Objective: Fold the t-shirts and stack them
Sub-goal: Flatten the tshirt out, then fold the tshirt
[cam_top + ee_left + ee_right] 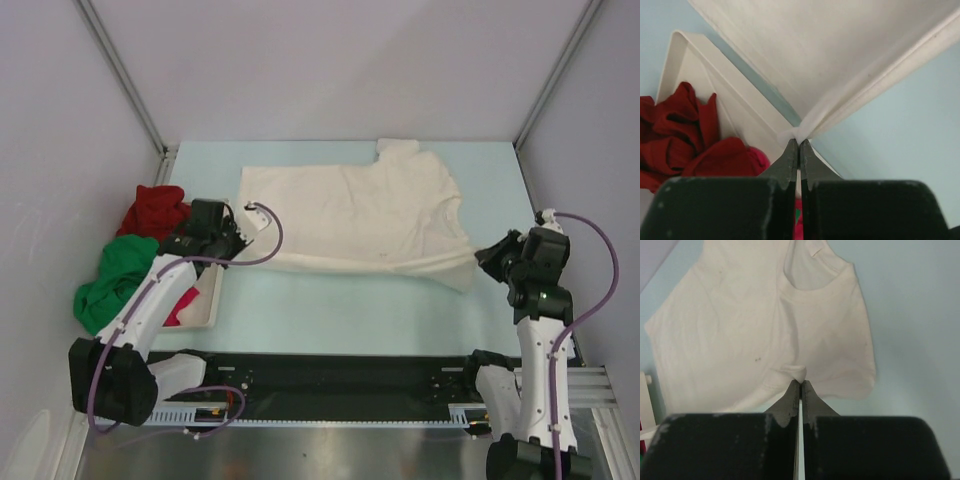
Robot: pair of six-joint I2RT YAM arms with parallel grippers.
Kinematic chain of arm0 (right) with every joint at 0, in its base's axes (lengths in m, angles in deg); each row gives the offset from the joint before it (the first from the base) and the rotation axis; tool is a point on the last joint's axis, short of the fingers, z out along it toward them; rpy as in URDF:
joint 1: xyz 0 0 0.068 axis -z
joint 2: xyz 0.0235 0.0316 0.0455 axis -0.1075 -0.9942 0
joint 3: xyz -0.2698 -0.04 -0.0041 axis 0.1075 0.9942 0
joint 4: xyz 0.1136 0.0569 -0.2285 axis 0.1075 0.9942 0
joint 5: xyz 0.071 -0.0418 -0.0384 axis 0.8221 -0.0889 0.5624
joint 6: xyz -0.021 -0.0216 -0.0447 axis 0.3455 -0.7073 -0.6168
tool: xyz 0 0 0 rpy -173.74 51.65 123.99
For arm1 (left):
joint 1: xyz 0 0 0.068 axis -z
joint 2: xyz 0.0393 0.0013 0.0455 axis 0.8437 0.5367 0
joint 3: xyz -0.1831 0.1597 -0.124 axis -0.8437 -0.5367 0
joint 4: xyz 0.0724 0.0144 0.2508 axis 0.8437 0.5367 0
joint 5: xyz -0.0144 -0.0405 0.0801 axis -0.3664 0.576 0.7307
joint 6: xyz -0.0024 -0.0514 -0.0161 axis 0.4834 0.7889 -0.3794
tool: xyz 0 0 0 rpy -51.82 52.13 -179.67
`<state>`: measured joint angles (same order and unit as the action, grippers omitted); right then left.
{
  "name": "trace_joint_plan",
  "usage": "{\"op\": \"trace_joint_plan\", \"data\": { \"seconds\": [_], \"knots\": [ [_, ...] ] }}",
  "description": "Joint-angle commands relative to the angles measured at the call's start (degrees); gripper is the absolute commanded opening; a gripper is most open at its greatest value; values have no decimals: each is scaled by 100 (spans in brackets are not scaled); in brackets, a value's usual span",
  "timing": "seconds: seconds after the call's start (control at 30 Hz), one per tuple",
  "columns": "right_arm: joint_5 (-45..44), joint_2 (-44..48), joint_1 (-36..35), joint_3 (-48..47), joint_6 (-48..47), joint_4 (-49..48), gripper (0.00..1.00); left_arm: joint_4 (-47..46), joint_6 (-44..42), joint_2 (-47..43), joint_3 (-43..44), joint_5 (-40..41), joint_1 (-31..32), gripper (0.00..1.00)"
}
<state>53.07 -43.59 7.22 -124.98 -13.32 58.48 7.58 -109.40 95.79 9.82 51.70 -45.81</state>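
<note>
Item: cream-white t-shirt (350, 215), one piece, which we found spread across the middle of the table (350, 315) with its collar toward the right and one sleeve at the far edge.
Near edge: it ran as a doubled band between the two pinch points, raised well off the table.
Left fingers (789, 162): pressed together, pinching the near left corner of the cream-white t-shirt, with the hem running away from them as a taut ridge.
Right fingers (791, 400): pressed together on a small pucker of the same shirt, at its near right corner.
Other stock: dark red t-shirt (155, 210) and bright green t-shirt (115, 280), both heaped at the left of the table. The magenta-pink t-shirt (180, 300) showed only partly, beside the left arm.
Tray (700, 65): white and flat, just left of the held corner. We could not tell how much of the red cloth lay inside it.
Handling, as we judged: light, limp and not fragile. The cloth would sag and drag wherever unsupported, and thin pinches could slip.
Hold points, as we judged: hem corners and shoulder seams, where the doubled cloth gave more to grip.
Step, as we judged: first fold of the first shirt, with no stack begun.
Risk, as we judged: uneven lifting would skew the fold line.
</note>
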Motion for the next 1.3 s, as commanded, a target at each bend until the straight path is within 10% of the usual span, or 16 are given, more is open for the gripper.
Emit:
{"op": "trace_joint_plan", "data": {
  "seconds": [0.0,0.17,0.53,1.17,1.27],
  "knots": [
    [-296,639,41,91,215,803,0,266,-93,-518,-437,-205,5,0],
    [72,983,6,372,689,376,0,243,-84,-581,-773,-311,5,0],
    [240,-2414,-705,-144,-223,-2762,0,-1270,452,1264,0,646,-30,0],
    [-270,-5116,-794,-2237,-1059,-2589,0,-1973,584,1986,184,1166,-30,0],
    [-471,-5345,-794,-2632,-1156,-2177,30,-2017,567,2039,281,1192,-30,19]
  ]
}}
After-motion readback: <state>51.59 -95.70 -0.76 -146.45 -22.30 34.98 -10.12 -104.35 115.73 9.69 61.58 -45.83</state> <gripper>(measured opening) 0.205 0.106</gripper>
